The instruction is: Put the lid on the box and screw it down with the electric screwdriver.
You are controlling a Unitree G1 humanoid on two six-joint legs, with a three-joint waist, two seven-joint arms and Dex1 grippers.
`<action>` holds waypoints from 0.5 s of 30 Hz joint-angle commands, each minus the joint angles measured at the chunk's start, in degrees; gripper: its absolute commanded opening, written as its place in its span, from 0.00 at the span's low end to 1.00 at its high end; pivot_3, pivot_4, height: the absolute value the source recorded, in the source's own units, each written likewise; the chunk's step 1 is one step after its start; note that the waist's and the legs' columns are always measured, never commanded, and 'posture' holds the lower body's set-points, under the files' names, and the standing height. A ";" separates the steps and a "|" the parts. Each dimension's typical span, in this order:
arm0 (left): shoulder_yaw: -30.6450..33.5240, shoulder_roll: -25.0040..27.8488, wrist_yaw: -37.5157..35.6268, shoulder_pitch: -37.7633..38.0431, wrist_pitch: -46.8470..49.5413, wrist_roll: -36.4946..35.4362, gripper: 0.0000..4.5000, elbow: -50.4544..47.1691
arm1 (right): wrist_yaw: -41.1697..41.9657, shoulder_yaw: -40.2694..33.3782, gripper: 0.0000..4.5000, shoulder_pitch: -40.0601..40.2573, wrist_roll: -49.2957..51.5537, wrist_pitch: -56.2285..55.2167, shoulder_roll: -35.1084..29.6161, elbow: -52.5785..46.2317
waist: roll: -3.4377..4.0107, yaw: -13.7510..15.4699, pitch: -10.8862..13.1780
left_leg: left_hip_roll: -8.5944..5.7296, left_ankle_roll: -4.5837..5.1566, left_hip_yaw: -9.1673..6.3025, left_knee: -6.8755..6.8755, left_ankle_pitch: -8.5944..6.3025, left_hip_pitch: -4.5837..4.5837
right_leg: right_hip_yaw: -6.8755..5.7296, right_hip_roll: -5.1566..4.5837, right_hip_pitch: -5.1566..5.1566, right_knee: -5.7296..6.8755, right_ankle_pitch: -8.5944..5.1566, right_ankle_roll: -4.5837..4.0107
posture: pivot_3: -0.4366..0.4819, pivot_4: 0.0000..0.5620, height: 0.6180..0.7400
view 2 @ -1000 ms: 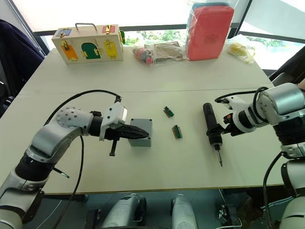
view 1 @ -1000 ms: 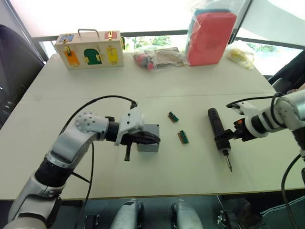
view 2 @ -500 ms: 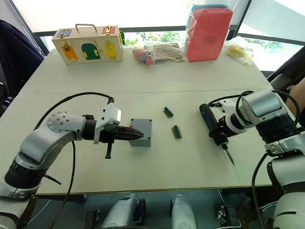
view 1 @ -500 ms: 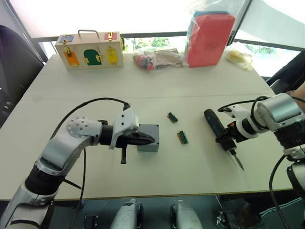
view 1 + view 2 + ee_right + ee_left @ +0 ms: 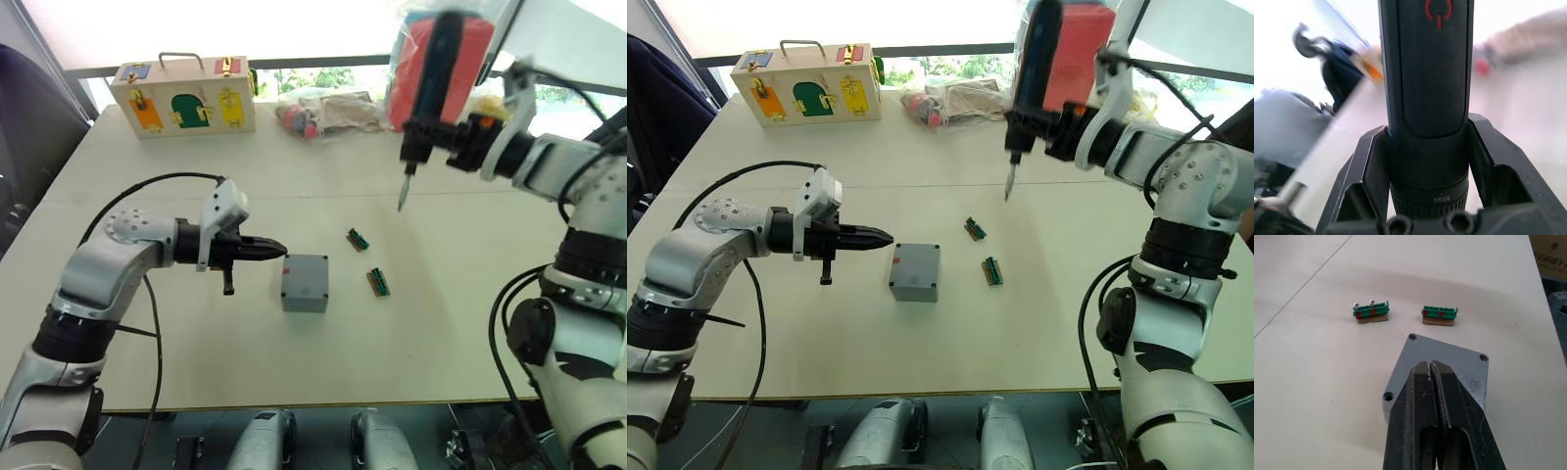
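right hand [image 5: 460,137] clamped on the electric screwdriver [image 5: 1036,73], now lifted off the tabletop [image 5: 441,313] bit-down; left hand [image 5: 269,251], fingers closed and empty, backed off the box [image 5: 305,282], lid [image 5: 1442,357] seated, so screwdriving judged next.

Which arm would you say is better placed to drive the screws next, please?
The right. Its gripper already holds the screwdriver upright, bit down, raised beyond the box, whose lid is on. The left gripper is shut and empty beside the box.
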 commanded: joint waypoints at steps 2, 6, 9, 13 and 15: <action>-1.82 -1.18 -0.13 -1.56 -0.97 1.50 0.00 0.49 | -0.58 4.74 0.40 9.21 2.16 -11.30 6.81 -17.03 | 0.02 -0.10 0.01 | -0.05 0.02 0.03 0.09 0.01 0.03 | 0.05 -0.04 0.01 0.15 0.08 0.10 | 0.48 0.27 1.00; -3.80 -2.00 -0.70 -3.15 -1.16 2.61 0.00 0.31 | 2.34 13.68 0.40 16.73 -2.85 -22.17 9.50 -20.94 | 0.03 -0.06 0.01 | -0.14 0.14 0.06 0.09 0.13 0.13 | 0.09 -0.12 -0.06 0.53 0.08 0.11 | 0.48 0.27 1.00; -5.52 -2.31 -0.52 -3.33 -2.51 4.97 0.00 1.78 | 4.99 20.55 0.40 21.73 -7.52 -29.25 10.30 -19.86 | 0.03 -0.33 0.02 | -0.14 0.09 0.07 0.06 0.17 0.13 | 0.13 -0.10 -0.13 0.58 0.07 0.11 | 0.48 0.27 1.00; -5.48 -3.24 0.04 -1.85 -1.96 4.69 0.00 1.03 | 5.78 24.75 0.40 24.51 -10.03 -34.50 11.43 -17.69 | 0.03 -0.41 0.02 | -0.12 0.08 0.12 0.05 0.18 0.17 | 0.13 -0.08 -0.14 0.56 0.06 0.11 | 0.48 0.27 1.00; -5.87 -3.33 0.41 -1.34 -2.12 5.29 0.00 0.62 | 6.49 26.36 0.40 25.42 -11.32 -36.10 11.09 -16.95 | 0.03 -0.28 0.02 | -0.12 0.07 0.11 0.05 0.19 0.17 | 0.13 -0.09 -0.14 0.57 0.06 0.11 | 0.48 0.27 1.00</action>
